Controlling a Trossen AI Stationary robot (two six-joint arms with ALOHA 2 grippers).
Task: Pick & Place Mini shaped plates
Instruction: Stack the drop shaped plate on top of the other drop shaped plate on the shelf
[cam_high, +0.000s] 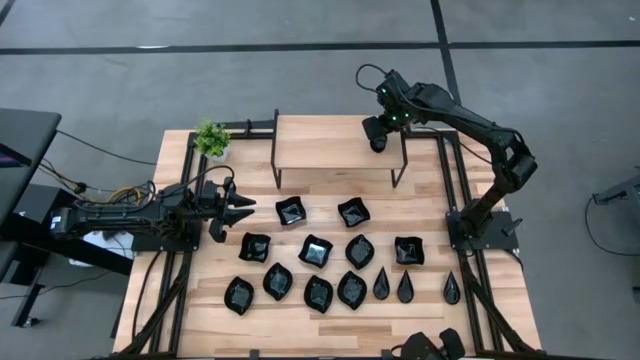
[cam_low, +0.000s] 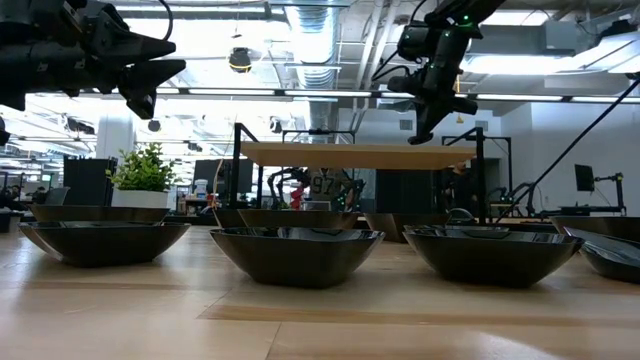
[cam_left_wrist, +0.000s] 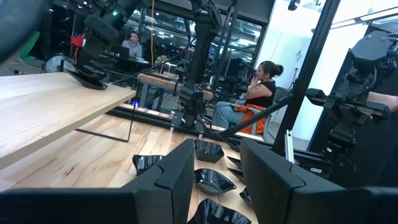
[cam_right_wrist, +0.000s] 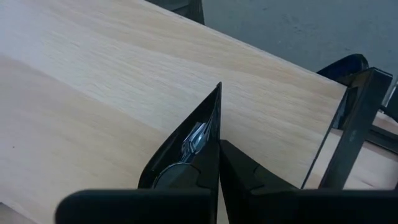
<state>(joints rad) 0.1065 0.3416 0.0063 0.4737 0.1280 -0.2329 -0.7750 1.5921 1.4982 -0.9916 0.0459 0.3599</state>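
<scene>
Toward the table's front half the mini shaped plates (cam_high: 315, 250) are spread, nearest one just fwd-right of the left gripper (cam_high: 240, 208), held empty w/ fingers apart at the left edge; right gripper (cam_high: 384, 123), pinched closed, is parked over the rear shelf (cam_high: 330, 135).

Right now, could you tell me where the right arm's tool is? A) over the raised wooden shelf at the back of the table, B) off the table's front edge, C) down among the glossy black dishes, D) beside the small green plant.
A: the high view shows the right tool over the raised wooden shelf, well behind the glossy black dishes.
</scene>
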